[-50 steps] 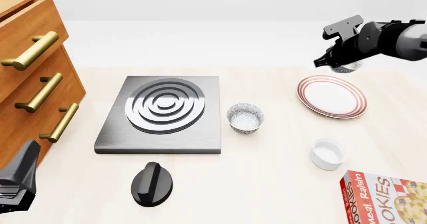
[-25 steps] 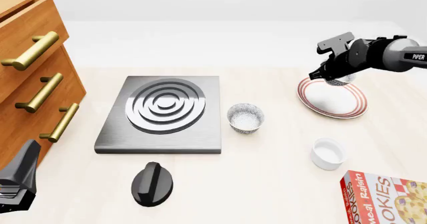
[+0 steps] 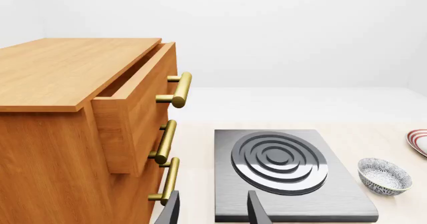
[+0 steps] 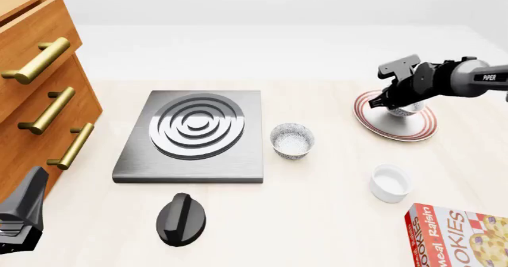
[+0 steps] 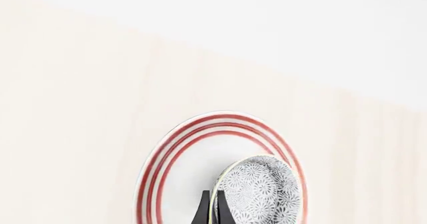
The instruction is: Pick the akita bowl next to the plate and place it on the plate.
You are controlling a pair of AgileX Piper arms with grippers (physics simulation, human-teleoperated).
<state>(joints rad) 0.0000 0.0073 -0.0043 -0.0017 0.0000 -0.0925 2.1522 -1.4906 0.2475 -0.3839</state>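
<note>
Reaching in from the right edge of the front frame, the right arm (image 4: 468,79) lies nearly level across the upper right, its wrist bent downward so the right gripper (image 4: 399,104) hangs over the plate (image 4: 417,131). The fingers (image 5: 204,210) are pinched on the rim of the speckled bowl (image 5: 261,191), which the right wrist view shows tilted on edge, its patterned outside facing the camera, over the inner white field of the plate. From the front, only a pale sliver of that bowl (image 4: 405,109) shows under the gripper, low over the plate's upper half; whether it touches the plate cannot be told.

A second speckled bowl (image 4: 292,140) stands upright near the middle of the front frame, just right of the grey burner slab (image 4: 190,136), well apart from the plate. A plain white ramekin (image 4: 391,183) sits lower right, with a cookie box (image 4: 460,234) in the bottom right corner. A black knob (image 4: 181,219) lies below the burner slab.

Only part of the left gripper (image 4: 20,219) shows in the bottom left corner of the front frame, beside the wooden drawer cabinet (image 4: 44,94). In the left wrist view its two fingers (image 3: 172,211) stand apart with nothing between them, pointing toward the burner slab (image 3: 287,174).
</note>
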